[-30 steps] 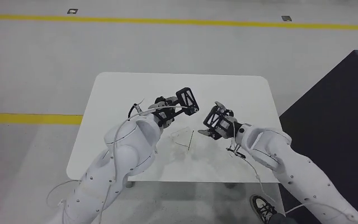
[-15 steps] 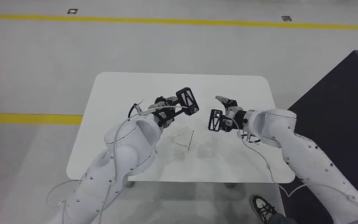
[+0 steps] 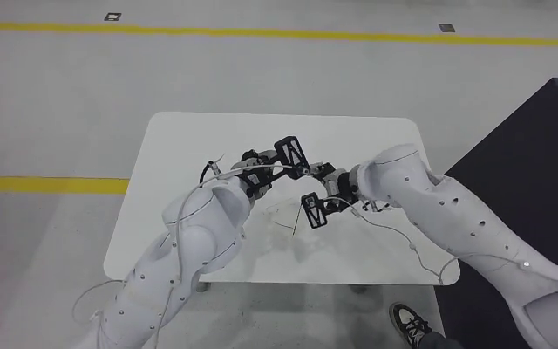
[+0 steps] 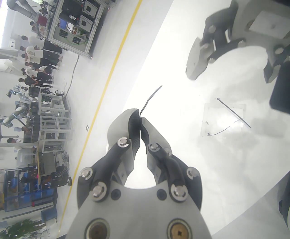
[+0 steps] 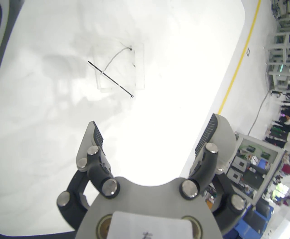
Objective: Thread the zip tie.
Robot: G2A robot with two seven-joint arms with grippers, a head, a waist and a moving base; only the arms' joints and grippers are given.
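Note:
My left gripper (image 4: 139,116) (image 3: 293,158) is shut on a short black zip tie (image 4: 150,97), whose free tail sticks out past the fingertips, above the table. A second black zip tie (image 5: 110,79) (image 4: 233,112) (image 3: 296,219) lies flat across a small clear plate (image 5: 138,68) (image 4: 209,117) on the white table (image 3: 174,174), with a thin pale strand curling beside it. My right gripper (image 5: 154,126) (image 3: 316,208) is open and holds nothing. It hangs just to the right of the left gripper, beyond the plate's far right corner.
The table's rounded edge (image 5: 242,13) lies beyond the plate. Yellow floor lines (image 3: 261,33) run behind and beside the table, and a dark panel (image 3: 523,148) stands at the right.
My right arm has swung left from the table's right side to beside the left gripper, near the plate, turning its wrist on the way. The left arm has not moved.

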